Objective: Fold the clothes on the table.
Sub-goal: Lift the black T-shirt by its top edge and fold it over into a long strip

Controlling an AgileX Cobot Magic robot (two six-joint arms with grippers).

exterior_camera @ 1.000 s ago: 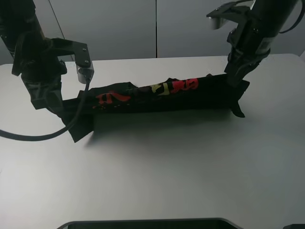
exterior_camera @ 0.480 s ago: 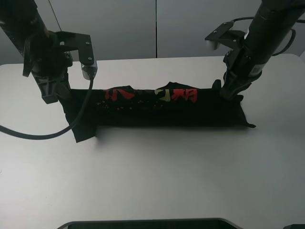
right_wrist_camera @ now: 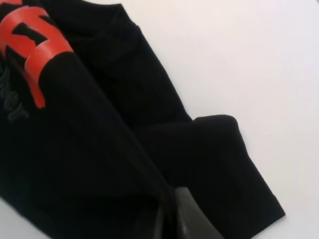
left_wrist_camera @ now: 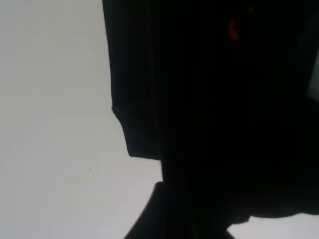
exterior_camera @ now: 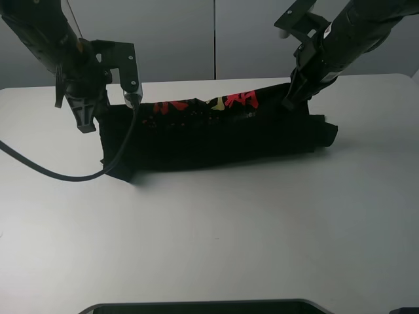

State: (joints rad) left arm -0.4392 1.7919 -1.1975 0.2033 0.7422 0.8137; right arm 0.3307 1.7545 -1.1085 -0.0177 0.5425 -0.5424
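The clothes [exterior_camera: 216, 134], a black T-shirt with red and yellow characters [exterior_camera: 209, 104], hang stretched in a long band over the far half of the white table [exterior_camera: 209, 235]. The band's upper edge is lifted and its lower edge rests on the table. My left gripper [exterior_camera: 87, 125] is shut on the band's left end and my right gripper [exterior_camera: 287, 103] on its right end. The right wrist view shows the clothes [right_wrist_camera: 99, 149] with red print, pinched at the right gripper [right_wrist_camera: 172, 219]. In the left wrist view black cloth [left_wrist_camera: 209, 119] fills most of the picture and the dark fingertips show at the bottom edge.
Grey wall panels [exterior_camera: 216, 39] stand behind the table's far edge. A black cable [exterior_camera: 52, 173] loops from the left arm down onto the table at the left. A dark flat object [exterior_camera: 196, 306] lies at the near edge.
Both grippers have moved toward the far edge, carrying the shirt's upper edge with them. The band has slid farther back, and the printed characters now sit along its top.
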